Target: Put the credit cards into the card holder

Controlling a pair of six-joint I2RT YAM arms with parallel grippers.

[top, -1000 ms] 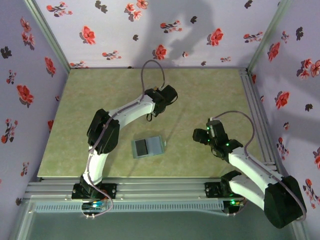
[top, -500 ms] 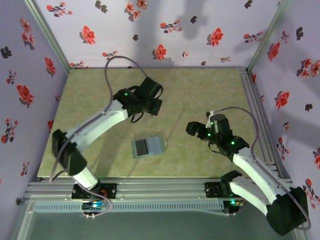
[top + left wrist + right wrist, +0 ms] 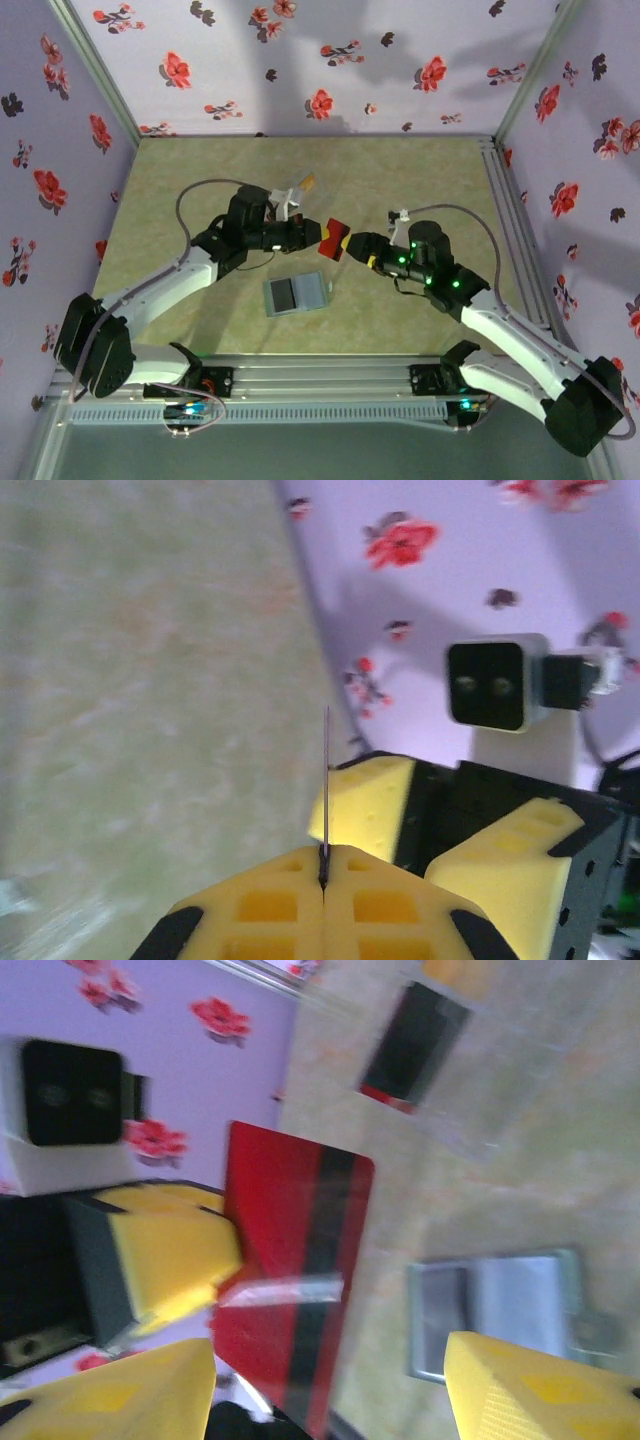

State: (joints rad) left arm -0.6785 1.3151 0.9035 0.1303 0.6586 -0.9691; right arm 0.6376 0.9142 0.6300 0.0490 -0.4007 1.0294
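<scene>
Left tool (image 3: 320, 235): clamped shut on red card (image 3: 333, 238), centre of top view, held off the surface (image 3: 180, 200). Card: red, dark stripe along its length, pale band across, rounded corners. Edge-on thin line in left wrist view.
Right tool (image 3: 352, 244): jaws apart, just right of the card. Fingers (image 3: 530, 1385) either side of it in right wrist view, contact not clear.
Card holder (image 3: 295, 292): grey-teal, lying open and flat, darker pocket panel on left half, just below centre.
Dark card (image 3: 413, 1045): red end, flat on surface, upper right of right wrist view.
</scene>
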